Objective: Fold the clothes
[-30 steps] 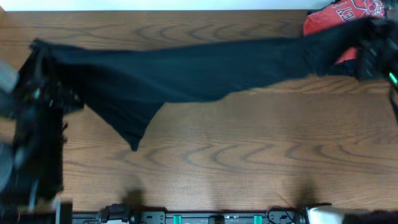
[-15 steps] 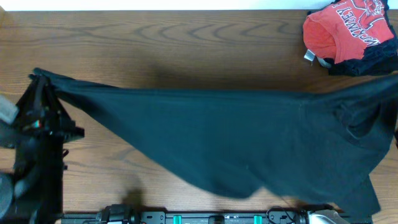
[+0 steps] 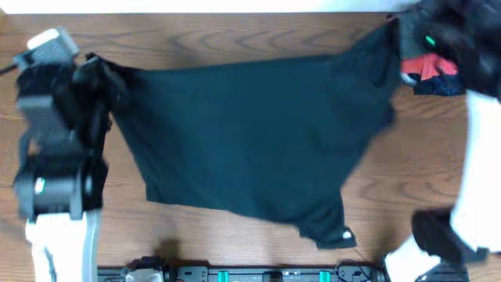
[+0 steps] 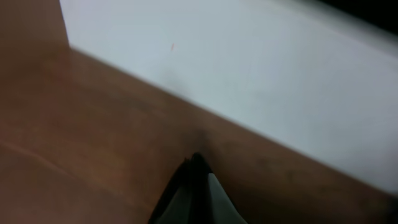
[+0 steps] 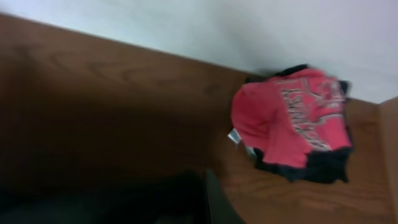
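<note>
Broadly, the grippers hold the black top (image 3: 250,133) up in the air over the wooden table, spread wide across its middle. A red-orange shirt (image 5: 280,121) lies at the far right corner. The left gripper (image 3: 98,74) and right gripper (image 3: 403,35) each clamp a far corner of the top. A small white logo (image 3: 347,233) sits near its front hem.
</note>
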`<state>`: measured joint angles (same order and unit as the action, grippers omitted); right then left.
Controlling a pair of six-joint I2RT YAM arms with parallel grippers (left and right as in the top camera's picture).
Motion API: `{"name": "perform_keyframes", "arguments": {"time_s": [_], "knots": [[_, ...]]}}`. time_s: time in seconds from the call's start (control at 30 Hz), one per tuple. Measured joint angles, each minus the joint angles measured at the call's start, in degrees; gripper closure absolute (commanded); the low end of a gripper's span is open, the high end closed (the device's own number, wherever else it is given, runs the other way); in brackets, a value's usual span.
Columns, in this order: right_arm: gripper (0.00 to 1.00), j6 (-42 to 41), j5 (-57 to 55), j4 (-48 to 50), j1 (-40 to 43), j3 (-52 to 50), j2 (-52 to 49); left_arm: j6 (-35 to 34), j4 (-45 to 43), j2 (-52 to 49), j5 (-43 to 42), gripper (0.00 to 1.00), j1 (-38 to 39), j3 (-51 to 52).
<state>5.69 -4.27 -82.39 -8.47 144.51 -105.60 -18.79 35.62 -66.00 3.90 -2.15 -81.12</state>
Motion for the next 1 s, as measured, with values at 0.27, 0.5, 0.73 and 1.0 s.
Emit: {"name": "perform_keyframes", "arguments": {"time_s": [0.27, 0.5, 0.73, 1.0], "knots": [[0.99, 0.81, 0.2, 11.41, 0.0, -0.02, -17.09, 0.0, -5.64, -19.82, 0.59, 0.94, 0.0, 0.0], [0.98, 0.81, 0.52, 22.71, 0.0, -0.15, -29.9, 0.02, -19.65, -35.1, 0.74, 0.94, 0.0, 0.04], [0.92, 0.52, 1.11, 30.91, 0.0, -0.26, -35.93, 0.02, -29.49, -43.25, 0.83, 0.94, 0.0, 0.04], [0.9, -0.66, 5.4, 26.71, 1.42, -0.24, -36.35, 0.04, -29.51, -44.19, 0.81, 0.94, 0.0, 0.04]]}}
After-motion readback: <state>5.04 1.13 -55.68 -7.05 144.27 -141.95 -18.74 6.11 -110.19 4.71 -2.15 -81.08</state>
